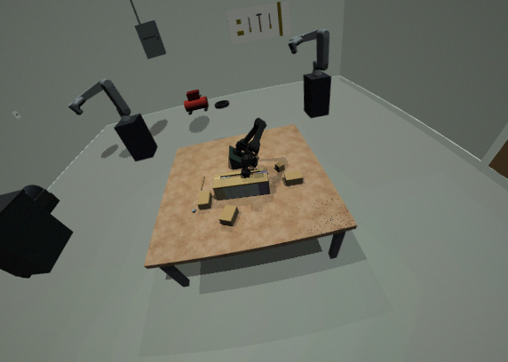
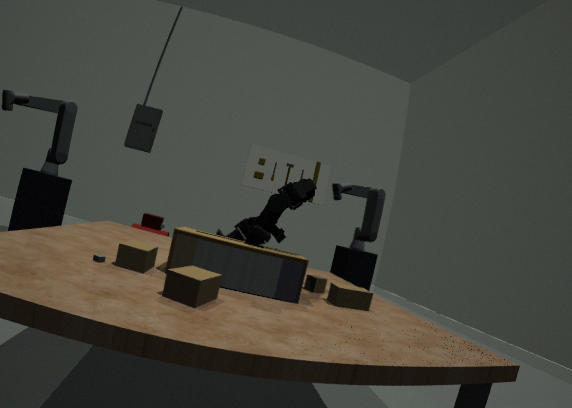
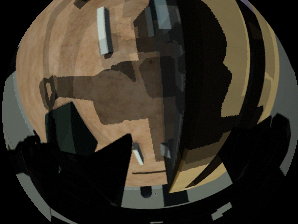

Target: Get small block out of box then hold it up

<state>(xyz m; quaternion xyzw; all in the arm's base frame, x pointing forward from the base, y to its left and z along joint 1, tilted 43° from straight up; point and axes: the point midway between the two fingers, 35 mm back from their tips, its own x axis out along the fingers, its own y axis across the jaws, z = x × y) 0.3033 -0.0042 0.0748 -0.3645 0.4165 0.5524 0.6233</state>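
The clear-fronted box [image 1: 242, 191] [image 2: 240, 273] stands upright near the middle of the table, with a tan top and a long slot. It fills the right part of the wrist view [image 3: 236, 75]. My gripper [image 1: 245, 174] [image 3: 170, 132] is open and empty, low at the box's top. Its dark fingers frame the box's edge in the wrist view; the exterior view does not show the fingertips clearly. I cannot make out a block on the shelf through the dark front. A small blue-grey piece [image 1: 194, 210] [image 2: 99, 258] lies on the table, left of the box.
Tan blocks stand left of the box [image 1: 204, 200] [image 2: 136, 256], in front of it [image 1: 229, 216] [image 2: 192, 285] and to its right [image 1: 293, 178] [image 2: 349, 296]. A smaller block [image 1: 279, 167] [image 2: 316, 283] is near its right end. A dark green object [image 1: 234, 159] [image 3: 70, 130] stands behind.
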